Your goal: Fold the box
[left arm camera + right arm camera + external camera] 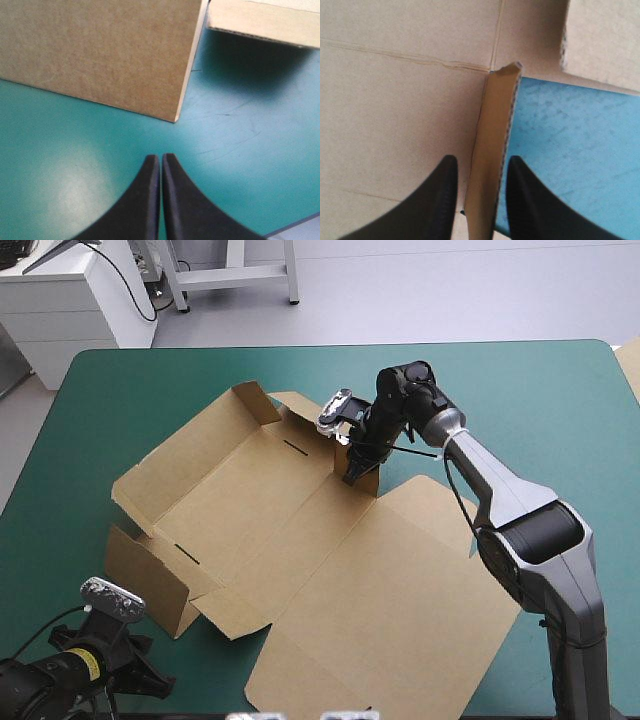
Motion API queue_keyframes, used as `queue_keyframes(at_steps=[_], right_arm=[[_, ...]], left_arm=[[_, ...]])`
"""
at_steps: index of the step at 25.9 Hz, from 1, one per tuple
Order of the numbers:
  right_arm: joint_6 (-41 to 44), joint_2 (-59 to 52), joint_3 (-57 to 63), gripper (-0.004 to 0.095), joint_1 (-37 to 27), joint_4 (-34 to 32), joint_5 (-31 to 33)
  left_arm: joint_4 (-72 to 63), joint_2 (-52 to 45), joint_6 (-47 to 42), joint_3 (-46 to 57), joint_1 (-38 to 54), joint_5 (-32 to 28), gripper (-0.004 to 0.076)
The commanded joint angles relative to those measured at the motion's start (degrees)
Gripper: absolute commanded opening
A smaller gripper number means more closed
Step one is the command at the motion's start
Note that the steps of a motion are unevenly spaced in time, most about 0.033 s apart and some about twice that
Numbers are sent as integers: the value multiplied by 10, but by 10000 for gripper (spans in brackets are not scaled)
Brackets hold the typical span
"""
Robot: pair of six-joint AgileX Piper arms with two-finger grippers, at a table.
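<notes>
The brown box (300, 540) lies mostly flat in the middle of the teal-green table, with its left walls and corner flaps partly raised. My right gripper (355, 472) reaches down at the box's far side, by a short upright flap. In the right wrist view that flap (492, 150) stands edge-on between the black fingers, and the right gripper (482, 160) is closing on it. My left gripper (140, 660) is low at the table's near left corner. It is shut (161, 157) over bare cover, with a corner of a box flap (100, 50) just ahead of it.
A second box flap (260, 22) hangs above the cover ahead of the left gripper, casting a shadow. A strip of more pale board (630, 365) shows at the table's far right edge. The table's near edge (300, 227) lies close beside the left gripper.
</notes>
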Motion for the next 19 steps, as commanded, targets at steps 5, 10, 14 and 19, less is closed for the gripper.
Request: queue_keyframes(at_steps=[5,10,14,19], right_arm=[[-50,-29,-32,-21,1,-22,-4],[-136,-29,-77,-21,1,-36,-4],[-228,-29,-91,-21,1,-12,-14],[-361,-29,-92,-21,1,77,-27]], left_arm=[[-1,3,-7,-14,-4,-19,-8],[-1,3,-3,-14,-4,-19,-8],[-1,3,-4,-14,-4,-19,-8],[-1,3,-3,-14,-4,-19,-8]])
